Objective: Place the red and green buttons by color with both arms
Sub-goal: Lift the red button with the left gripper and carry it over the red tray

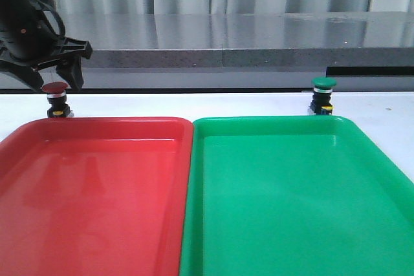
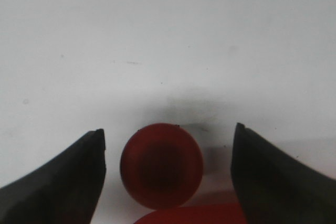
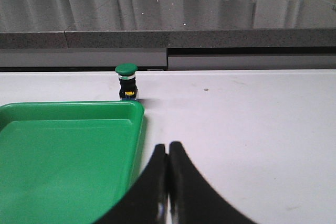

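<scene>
The red button [image 1: 55, 97] stands upright on the white table behind the red tray [image 1: 90, 185]. My left gripper [image 1: 55, 77] hovers just above it, open. In the left wrist view its dark-red cap [image 2: 161, 165] lies between the two spread fingers, touching neither; the left gripper [image 2: 168, 145] is empty. The green button [image 1: 323, 95] stands upright behind the green tray [image 1: 291, 198]; it also shows in the right wrist view [image 3: 126, 81]. My right gripper [image 3: 168, 148] is shut and empty, beside the green tray's right rim [image 3: 137, 129], well short of the green button. It is out of the front view.
The two trays sit side by side, touching, at the table's front. A grey stone ledge [image 1: 226, 56] runs along the back of the table. White tabletop [image 3: 252, 124] lies to the right of the green tray.
</scene>
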Robot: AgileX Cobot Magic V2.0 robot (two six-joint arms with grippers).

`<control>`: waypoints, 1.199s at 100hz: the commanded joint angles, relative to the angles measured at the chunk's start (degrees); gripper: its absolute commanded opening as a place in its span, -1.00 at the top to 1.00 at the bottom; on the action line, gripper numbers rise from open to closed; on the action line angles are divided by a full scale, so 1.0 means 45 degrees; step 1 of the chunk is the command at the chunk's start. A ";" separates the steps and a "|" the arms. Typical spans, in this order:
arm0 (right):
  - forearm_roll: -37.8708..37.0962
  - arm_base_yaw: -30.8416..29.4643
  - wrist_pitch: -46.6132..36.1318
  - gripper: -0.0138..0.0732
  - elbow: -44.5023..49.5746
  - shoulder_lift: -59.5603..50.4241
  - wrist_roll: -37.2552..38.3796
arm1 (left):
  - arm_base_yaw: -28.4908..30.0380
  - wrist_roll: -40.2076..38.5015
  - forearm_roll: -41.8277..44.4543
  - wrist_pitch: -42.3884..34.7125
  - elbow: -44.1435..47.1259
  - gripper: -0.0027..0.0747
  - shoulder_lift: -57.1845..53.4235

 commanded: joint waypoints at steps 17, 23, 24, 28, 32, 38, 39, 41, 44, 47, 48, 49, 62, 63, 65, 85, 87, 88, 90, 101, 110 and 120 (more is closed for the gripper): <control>-0.0013 -0.0088 -0.1026 0.82 -0.0214 -0.0241 -0.0148 | 0.0022 -0.0086 -0.0011 -0.0389 -0.0407 0.17 -0.0724; -0.0013 -0.0088 -0.1026 0.82 -0.0214 -0.0241 -0.0148 | 0.0022 -0.0086 -0.0011 -0.0389 -0.0407 0.28 -0.0724; -0.0013 -0.0088 -0.1026 0.82 -0.0214 -0.0241 -0.0148 | 0.0022 -0.0086 -0.0011 -0.0389 -0.0407 0.29 -0.0724; -0.0013 -0.0088 -0.1026 0.82 -0.0214 -0.0241 -0.0148 | 0.0022 -0.0086 -0.0011 -0.0389 -0.0407 0.34 -0.0724; -0.0013 -0.0088 -0.1026 0.82 -0.0214 -0.0241 -0.0148 | 0.0022 -0.0086 -0.0011 -0.0389 -0.0407 0.40 -0.0724; -0.0013 -0.0088 -0.1026 0.82 -0.0214 -0.0241 -0.0148 | 0.0022 -0.0086 -0.0011 -0.0389 -0.0407 0.44 -0.0724; -0.0013 -0.0088 -0.1026 0.82 -0.0214 -0.0241 -0.0148 | 0.0022 -0.0086 -0.0011 -0.0389 -0.0407 0.45 -0.0724; -0.0013 -0.0088 -0.1026 0.82 -0.0214 -0.0241 -0.0148 | 0.0022 -0.0086 -0.0011 -0.0389 -0.0407 0.45 -0.0724; -0.0013 -0.0088 -0.1026 0.82 -0.0214 -0.0241 -0.0148 | 0.0022 -0.0086 -0.0011 -0.0389 -0.0407 0.45 -0.0724; -0.0013 -0.0088 -0.1026 0.82 -0.0214 -0.0241 -0.0148 | 0.0022 -0.0086 -0.0011 -0.0371 -0.0424 0.45 -0.0752; -0.0013 -0.0088 -0.1026 0.82 -0.0214 -0.0241 -0.0148 | 0.0022 -0.0086 -0.0011 -0.0371 -0.0440 0.45 -0.0773; -0.0013 -0.0088 -0.1026 0.82 -0.0214 -0.0241 -0.0148 | 0.0022 -0.0086 -0.0011 -0.0358 -0.0440 0.45 -0.0773; -0.0013 -0.0088 -0.1026 0.82 -0.0214 -0.0241 -0.0148 | 0.0022 -0.0086 -0.0011 -0.0032 -0.0919 0.45 -0.1070; -0.0013 -0.0088 -0.1026 0.82 -0.0214 -0.0241 -0.0148 | 0.0022 -0.0086 -0.0042 -0.0032 -0.0967 0.45 -0.1127; -0.0013 -0.0088 -0.1026 0.82 -0.0214 -0.0241 -0.0148 | 0.0022 -0.0086 -0.0085 -0.0008 -0.1013 0.45 -0.1240; -0.0013 -0.0088 -0.1026 0.82 -0.0214 -0.0241 -0.0148 | 0.0022 -0.0086 -0.0946 0.0546 -0.1071 0.45 -0.2508; -0.0013 -0.0088 -0.1026 0.82 -0.0214 -0.0241 -0.0148 | 0.0022 -0.0086 -0.0975 0.0600 -0.1071 0.45 -0.2627; -0.0013 -0.0088 -0.1026 0.82 -0.0214 -0.0241 -0.0148 | -0.0004 -0.0086 -0.1034 0.0652 -0.1071 0.45 -0.2663; -0.0013 -0.0088 -0.1026 0.82 -0.0214 -0.0241 -0.0148 | -0.0005 -0.0086 -0.1045 0.0731 -0.1071 0.45 -0.2779; -0.0013 -0.0088 -0.1026 0.82 -0.0214 -0.0241 -0.0148 | -0.0115 -0.0086 -0.1363 0.0993 -0.0885 0.45 -0.3358; -0.0013 -0.0088 -0.1026 0.82 -0.0214 -0.0241 -0.0148 | -0.0353 -0.0086 -0.1438 0.0966 -0.0282 0.45 -0.3848; -0.0013 -0.0088 -0.1026 0.82 -0.0214 -0.0241 -0.0148 | -0.0745 -0.0086 -0.1496 0.0509 0.0806 0.45 -0.4462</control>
